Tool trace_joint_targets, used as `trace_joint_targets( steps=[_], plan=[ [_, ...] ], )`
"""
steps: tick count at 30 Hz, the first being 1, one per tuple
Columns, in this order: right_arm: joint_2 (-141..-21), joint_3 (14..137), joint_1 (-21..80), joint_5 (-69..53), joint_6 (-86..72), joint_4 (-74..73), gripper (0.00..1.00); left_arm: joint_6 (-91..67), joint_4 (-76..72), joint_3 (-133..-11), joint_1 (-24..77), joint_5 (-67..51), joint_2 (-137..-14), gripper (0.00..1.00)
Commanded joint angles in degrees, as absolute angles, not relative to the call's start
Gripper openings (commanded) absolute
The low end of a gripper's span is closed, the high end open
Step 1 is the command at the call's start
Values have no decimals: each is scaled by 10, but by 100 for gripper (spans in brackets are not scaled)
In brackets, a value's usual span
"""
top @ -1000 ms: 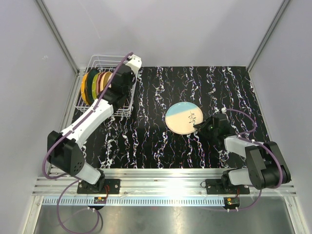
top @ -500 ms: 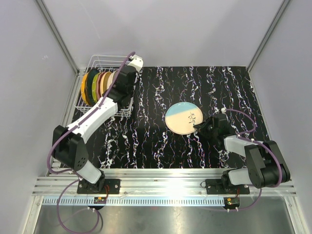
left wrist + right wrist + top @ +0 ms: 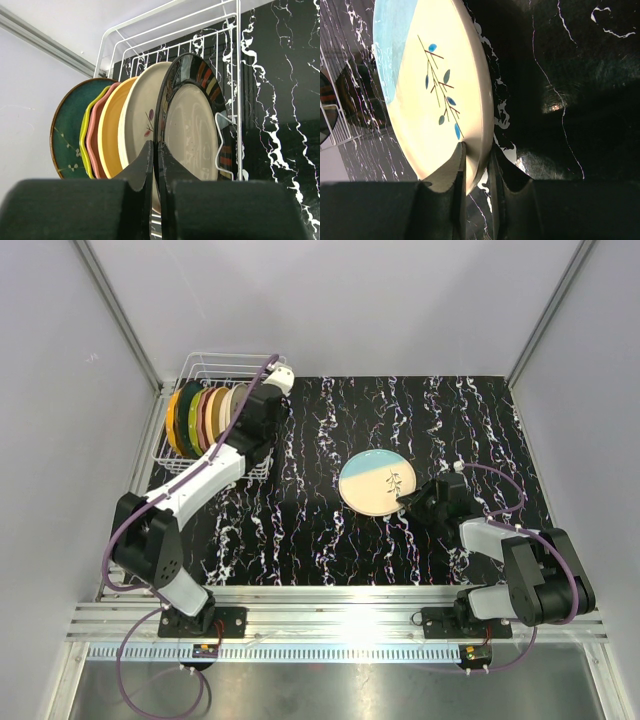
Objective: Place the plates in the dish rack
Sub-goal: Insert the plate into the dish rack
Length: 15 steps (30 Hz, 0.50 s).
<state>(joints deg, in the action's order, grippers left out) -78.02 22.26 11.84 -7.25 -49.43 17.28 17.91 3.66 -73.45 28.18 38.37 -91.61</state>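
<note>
A black worktop [image 3: 300, 530] veined with white is seen from above, enclosed by pale grey walls [image 3: 60, 390] with metal corner posts. Aluminium rails [image 3: 330, 625] run along its near edge, where both arm bases are bolted.

The dish rack [image 3: 205, 361], of white wire, is set at the far left corner of the worktop, against the left wall. A row of plates is stood on edge in it. From the wall side they are a yellow plate, a dark green one [image 3: 67, 132], a yellow-green one, a pink one, an orange one, a cream plate [image 3: 142, 117] with a small painted sprig, and a black-rimmed plate [image 3: 192, 125].

Only the left wrist view shows the grip. The left fingers [image 3: 148, 152] are pressed almost together on the near rim of the black-rimmed plate, which stands upright at the open end of the row.

A cream and blue plate [image 3: 378, 483] is seen lying right of the middle of the worktop, well apart from the rack. The right wrist view shows its painted twig with blue and green leaves, and the right fingers [image 3: 461, 155] closed narrowly on its rim, one above and one beneath. Whether that edge is raised off the worktop cannot be told.
</note>
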Motion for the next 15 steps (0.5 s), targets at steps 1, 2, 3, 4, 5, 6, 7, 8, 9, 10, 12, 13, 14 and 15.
trace_joint_targets(
  steps=[1,2,3,4,5,6,7,8,9,10,12,13,14,15],
  plan=[
    [-782,215,121,-71,-448,158,0,180,10,-721,281,414,-909,4],
    [-782,214,122,-73,-450,160,0,178,9,-719,281,417,-910,5],
    [-782,213,121,-74,-451,161,0,168,9,-719,281,417,-910,5],
    [-780,212,121,-74,-451,161,0,164,13,-721,280,416,-910,6],
    [-779,211,121,-74,-452,161,0,161,13,-721,280,413,-910,7],
    [-777,210,121,-74,-451,161,0,156,14,-721,280,414,-909,9],
    [-775,209,121,-73,-452,161,0,155,15,-720,281,415,-909,10],
    [-774,210,122,-74,-452,161,0,153,16,-721,281,413,-908,12],
    [-774,208,121,-74,-453,161,0,151,18,-720,280,413,-907,17],
    [-772,208,121,-74,-453,161,0,150,19,-720,280,413,-906,17],
    [-769,207,121,-73,-453,160,0,155,23,-718,281,414,-905,21],
    [-768,207,121,-74,-453,160,0,156,25,-718,281,415,-907,37],
    [-769,207,121,-75,-454,160,0,156,27,-717,280,420,-907,38],
    [-767,206,121,-75,-453,160,0,156,33,-715,279,424,-908,38]
  ],
)
